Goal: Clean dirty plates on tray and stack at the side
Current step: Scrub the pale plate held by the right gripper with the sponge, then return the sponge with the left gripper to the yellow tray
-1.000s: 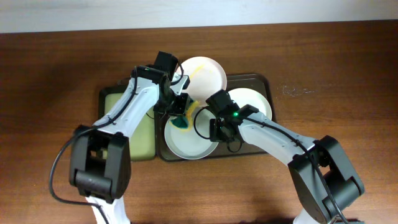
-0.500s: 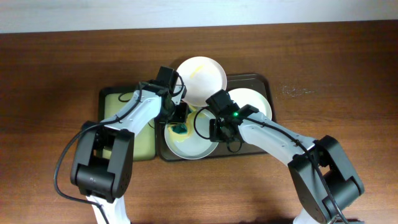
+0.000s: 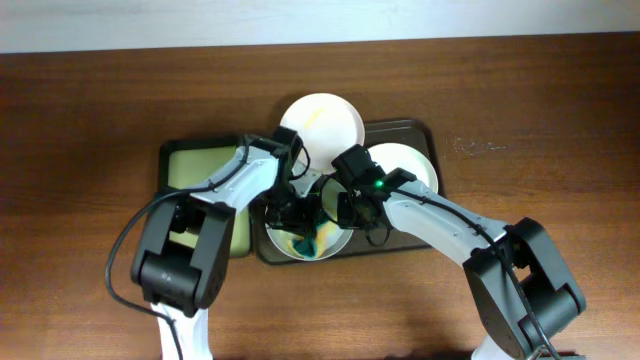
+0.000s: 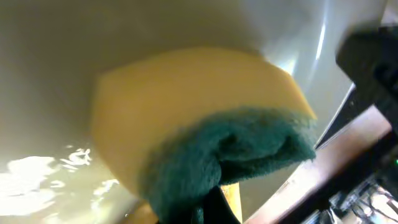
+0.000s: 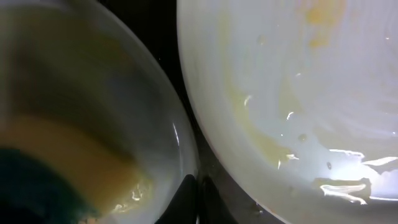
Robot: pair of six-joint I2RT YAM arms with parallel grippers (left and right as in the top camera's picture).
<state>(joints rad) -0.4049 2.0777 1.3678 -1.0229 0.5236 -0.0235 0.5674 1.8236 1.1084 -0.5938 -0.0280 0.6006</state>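
Plates (image 3: pixel 405 160) lie on the tray (image 3: pixel 400 130), one overhanging its far rim. The sponge (image 3: pixel 303 244), clamped in the left gripper (image 3: pixel 300 232), has been swept from the front plate's (image 3: pixel 278 235) far-left edge to its near edge, so scrubbing is judged under way. Yellow smears on the neighbouring plate are shown only in the right wrist view. The right gripper (image 5: pixel 198 202), set at the front plate's rim, is closed.

Three plates (image 3: pixel 322 125), two trays (image 3: pixel 424 130), one sponge (image 3: pixel 305 243)
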